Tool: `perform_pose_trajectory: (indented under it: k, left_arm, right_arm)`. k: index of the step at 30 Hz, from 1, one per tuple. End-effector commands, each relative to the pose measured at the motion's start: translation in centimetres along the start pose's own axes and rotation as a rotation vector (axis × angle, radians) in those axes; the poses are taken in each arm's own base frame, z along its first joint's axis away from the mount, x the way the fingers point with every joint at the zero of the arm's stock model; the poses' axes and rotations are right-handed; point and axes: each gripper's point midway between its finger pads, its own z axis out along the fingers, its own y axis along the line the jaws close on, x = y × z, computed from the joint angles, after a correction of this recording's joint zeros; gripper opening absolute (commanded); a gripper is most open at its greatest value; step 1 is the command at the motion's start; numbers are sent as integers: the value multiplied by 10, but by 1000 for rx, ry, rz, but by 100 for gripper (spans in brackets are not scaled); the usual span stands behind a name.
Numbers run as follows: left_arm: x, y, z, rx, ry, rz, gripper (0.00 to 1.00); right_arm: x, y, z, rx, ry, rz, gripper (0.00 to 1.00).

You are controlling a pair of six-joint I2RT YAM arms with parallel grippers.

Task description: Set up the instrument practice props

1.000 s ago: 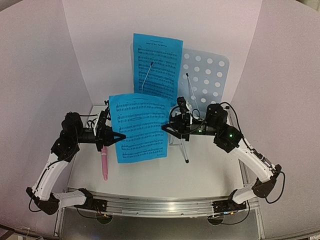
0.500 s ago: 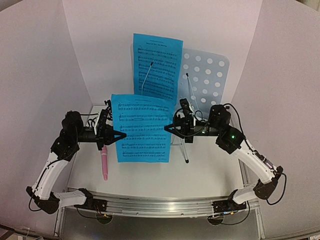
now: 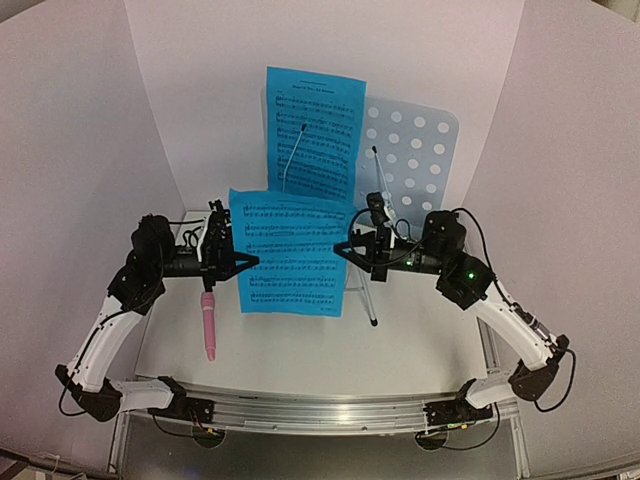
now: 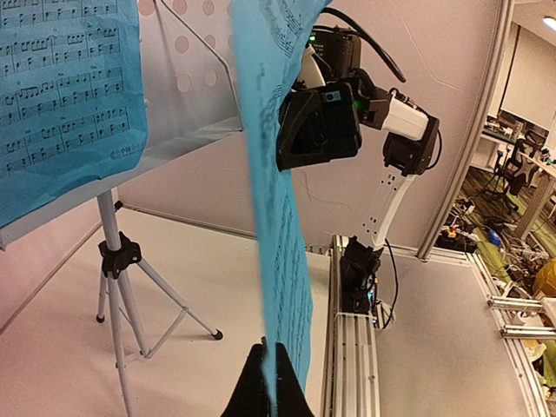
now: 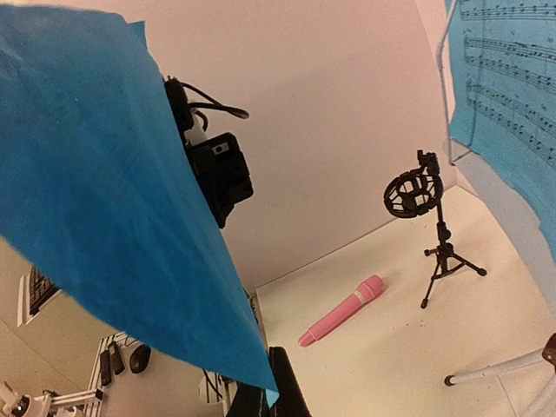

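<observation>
- The left hand point(image 3: 250, 262) is closed on the left edge of a sheet point(image 3: 295, 255). The left wrist view shows the fingers pinched together with the paper rising edge-on from between them.
- The right hand point(image 3: 342, 251) is clamped on the same sheet's right edge. In the right wrist view the paper's lower corner sits in the closed fingers.
- Between the two hands the sheet hangs upright and fairly flat in the air, in front of the stand point(image 3: 415, 150) and below its desk, clear of the bench point(image 3: 420, 340).
- On the stand's left half a mounted sheet point(image 3: 315, 130) already rests. The right half is bare and perforated, with a thin wire point(image 3: 379, 175) lying across it.
- The step in hand looks like placing the second page, so the stand is roughly half dressed.
- The next move likely calls for both hands lifting together, toward the stand and to its right half, with the paper kept taut so it does not buckle or knock the mounted sheet.
- The mic point(image 3: 208, 325) lies on the bench well left of the stand, and the mount point(image 5: 439, 234) stands beyond it with its ring empty.
</observation>
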Motion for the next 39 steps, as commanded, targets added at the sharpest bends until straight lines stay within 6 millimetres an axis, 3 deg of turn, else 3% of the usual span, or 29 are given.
perform_pose_trajectory:
  k: [1, 4, 6, 8, 13, 18, 27, 29, 33, 35, 39]
  left_arm:
    - [-27, 7, -3, -45, -44, 93, 12]
    - [-41, 14, 2, -55, -74, 133, 53]
    - [-58, 21, 3, -89, -113, 187, 68]
    - [-80, 25, 2, -116, -163, 252, 74]
    - [-119, 29, 6, -129, -267, 285, 71]
    - [-132, 44, 26, -160, -332, 181, 68]
    - [-170, 38, 54, -130, -461, 318, 70]
    - [-171, 36, 66, -122, -463, 319, 68]
    - [-153, 24, 105, -95, -439, 284, 66]
    - [-146, 17, 121, -77, -442, 250, 66]
    - [-140, 24, 144, -92, -455, 155, 64]
  right_arm:
    - [-71, 3, -32, 125, -181, -30, 0]
    - [-91, 10, -40, 144, -217, -33, 0]
    - [-107, 18, -49, 156, -251, -43, 0]
    - [-127, 26, -62, 186, -297, -60, 0]
    - [-179, 52, -107, 269, -459, -154, 0]
    - [-214, 63, -148, 393, -593, -261, 0]
    - [-237, 57, -163, 544, -644, -428, 0]
    - [-244, 58, -164, 558, -662, -454, 0]
    - [-255, 59, -167, 558, -731, -457, 0]
    - [-263, 62, -176, 568, -804, -444, 0]
    - [-279, 71, -195, 557, -945, -420, 0]
